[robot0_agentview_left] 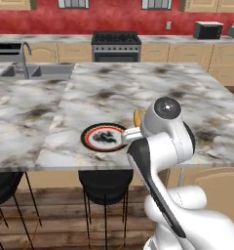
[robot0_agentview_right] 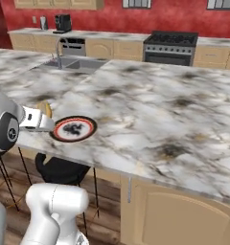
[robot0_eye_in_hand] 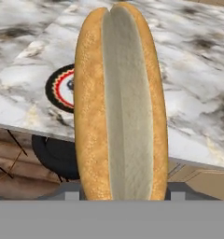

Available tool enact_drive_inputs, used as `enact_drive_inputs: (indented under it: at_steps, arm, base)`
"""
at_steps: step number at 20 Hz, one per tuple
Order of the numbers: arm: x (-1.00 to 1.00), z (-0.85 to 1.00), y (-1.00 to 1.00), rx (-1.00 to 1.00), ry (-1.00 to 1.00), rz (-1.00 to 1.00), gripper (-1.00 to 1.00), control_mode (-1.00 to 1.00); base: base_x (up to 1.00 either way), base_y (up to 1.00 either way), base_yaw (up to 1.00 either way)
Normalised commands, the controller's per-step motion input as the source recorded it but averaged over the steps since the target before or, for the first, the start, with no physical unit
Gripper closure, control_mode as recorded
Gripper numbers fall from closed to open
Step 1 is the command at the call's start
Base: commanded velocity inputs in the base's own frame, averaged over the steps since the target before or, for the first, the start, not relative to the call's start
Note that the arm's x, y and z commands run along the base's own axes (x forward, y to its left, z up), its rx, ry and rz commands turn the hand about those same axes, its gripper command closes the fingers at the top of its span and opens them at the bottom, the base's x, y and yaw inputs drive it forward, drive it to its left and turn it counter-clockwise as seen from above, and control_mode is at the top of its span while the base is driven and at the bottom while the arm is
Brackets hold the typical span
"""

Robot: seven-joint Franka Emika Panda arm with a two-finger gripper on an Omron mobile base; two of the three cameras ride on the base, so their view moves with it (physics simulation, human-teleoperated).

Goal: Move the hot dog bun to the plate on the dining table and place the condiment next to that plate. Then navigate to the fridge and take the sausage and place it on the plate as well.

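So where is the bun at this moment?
The bun is held in the gripper, up in the air just beside the plate near the front edge of the dining table, not yet set down.

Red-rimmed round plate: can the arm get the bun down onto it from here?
Probably yes. The red-rimmed round plate lies bare near the marble table's edge, nothing between. The jaws of the gripper hold the golden-tan split bun just beside it.

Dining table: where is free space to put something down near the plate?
The dining table is bare marble from the plate back to the sink, and to the plate's left. On the plate's right it is crowded: the gripper holds the hot dog bun there.
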Motion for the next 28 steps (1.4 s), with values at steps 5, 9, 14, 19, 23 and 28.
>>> enact_drive_inputs:
  at_steps: [5,9,14,19,23,28]
  arm:
    - [0.0,0.0,0.0,0.0,0.0,0.0,1.0,1.0]
    - [0.0,0.0,0.0,0.0,0.0,0.0,1.0,1.0]
    - [0.16,-0.04,-0.01,0.02,0.03,0.0,1.0,-1.0]
    - [0.72,-0.4,-0.19,0.11,0.24,0.0,1.0,-1.0]
    - [0.51,-0.55,-0.11,0.07,0.34,0.0,1.0,-1.0]
    - [0.25,-0.59,0.0,0.0,0.2,0.0,1.0,-1.0]
  base:
    - [0.56,0.74,-0.28]
    - [0.55,0.49,-0.25]
    - [0.61,0.08,-0.11]
    - [0.0,0.0,0.0]
    - [0.0,0.0,0.0]
    - [0.0,0.0,0.0]
